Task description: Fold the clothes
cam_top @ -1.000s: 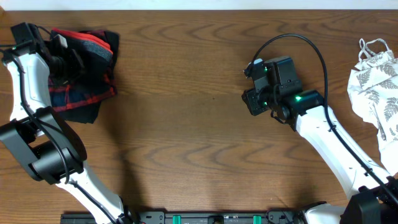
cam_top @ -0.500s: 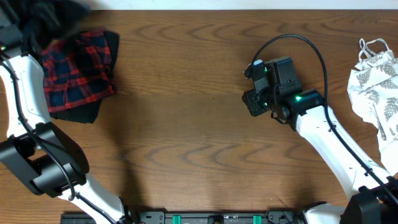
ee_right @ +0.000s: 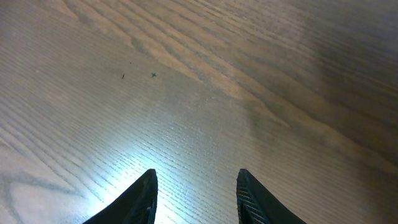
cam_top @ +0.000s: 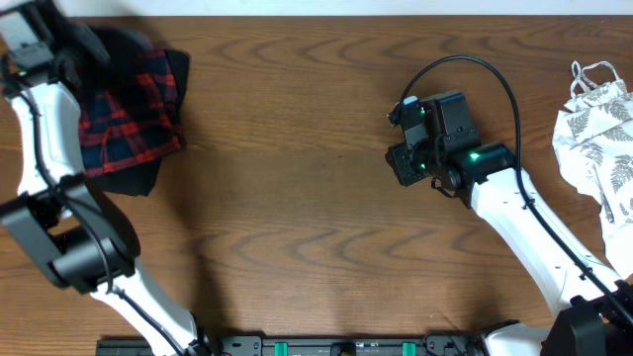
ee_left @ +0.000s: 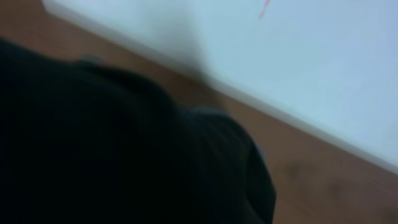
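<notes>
Left wrist: blurred black cloth (ee_left: 124, 143) hides whether the left hand (cam_top: 71, 44) grips; right hand (ee_right: 196, 193) parted.

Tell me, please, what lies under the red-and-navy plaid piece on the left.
Black fabric pokes out from under the plaid piece along its lower and right edges. How far it runs beneath is covered, as is the table there.

A wide stretch of the brown wood-grain surface (cam_top: 287, 208) is lying open across the middle, giving free passage. The heap of red-navy plaid and black cloth (cam_top: 129, 124) is crowding the far left corner, the white leaf-print top (cam_top: 593, 138) is blocking the right edge, and the black right pincer (ee_right: 196, 179) is hanging right of centre, fingers parted over bare wood
</notes>
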Robot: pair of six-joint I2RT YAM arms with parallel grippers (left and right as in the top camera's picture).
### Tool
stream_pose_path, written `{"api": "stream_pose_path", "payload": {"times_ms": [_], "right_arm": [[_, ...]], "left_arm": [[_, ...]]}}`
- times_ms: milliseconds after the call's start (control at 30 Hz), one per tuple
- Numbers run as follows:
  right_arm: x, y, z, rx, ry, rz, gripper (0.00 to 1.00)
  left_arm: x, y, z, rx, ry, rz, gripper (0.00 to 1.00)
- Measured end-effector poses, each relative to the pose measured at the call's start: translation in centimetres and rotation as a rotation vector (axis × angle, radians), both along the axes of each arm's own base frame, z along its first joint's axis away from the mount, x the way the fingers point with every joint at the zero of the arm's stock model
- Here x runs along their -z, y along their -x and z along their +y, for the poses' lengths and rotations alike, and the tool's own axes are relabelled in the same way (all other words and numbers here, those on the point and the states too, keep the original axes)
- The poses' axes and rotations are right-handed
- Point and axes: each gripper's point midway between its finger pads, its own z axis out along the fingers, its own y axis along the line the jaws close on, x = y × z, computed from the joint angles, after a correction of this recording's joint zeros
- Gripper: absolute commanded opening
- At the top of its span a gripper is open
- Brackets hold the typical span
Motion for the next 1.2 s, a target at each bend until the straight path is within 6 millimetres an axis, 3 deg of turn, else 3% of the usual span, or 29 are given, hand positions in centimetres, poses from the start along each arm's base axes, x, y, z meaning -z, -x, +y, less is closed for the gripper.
{"api": "stream_pose_path", "payload": {"times_ms": [67,133,567,700,933,1033,1200], "right_arm": [[0.0,0.1,0.0,0.000,0.001,0.003,0.40],[0.1,0.1,0.0,0.000,0.001,0.005,0.40],[0.1,0.2,0.0,0.000,0.002,0.007,0.40],[0.1,0.2,0.0,0.000,0.002,0.008,0.40],[0.1,0.2,0.0,0.000,0.002,0.008,0.40],[0.1,0.2,0.0,0.000,0.002,0.008,0.40],[0.1,0.2,-0.1,0.000,0.002,0.008,0.40]], "left_arm": [[3.5,1.3,-0.5,-0.002,0.051,0.113,0.06],[5.2,2.6,-0.9,-0.004,0.088,0.188,0.06],[5.0,4.7,-4.2,0.098,0.283,0.233,0.06],[2.2,5.4,-4.9,0.088,0.308,0.203,0.06],[-8.0,5.6,-5.4,0.082,0.249,-0.031,0.06],[-11.4,5.5,-5.7,0.095,0.215,-0.128,0.06],[-13.9,4.9,-7.9,0.177,0.218,-0.206,0.06]]}}
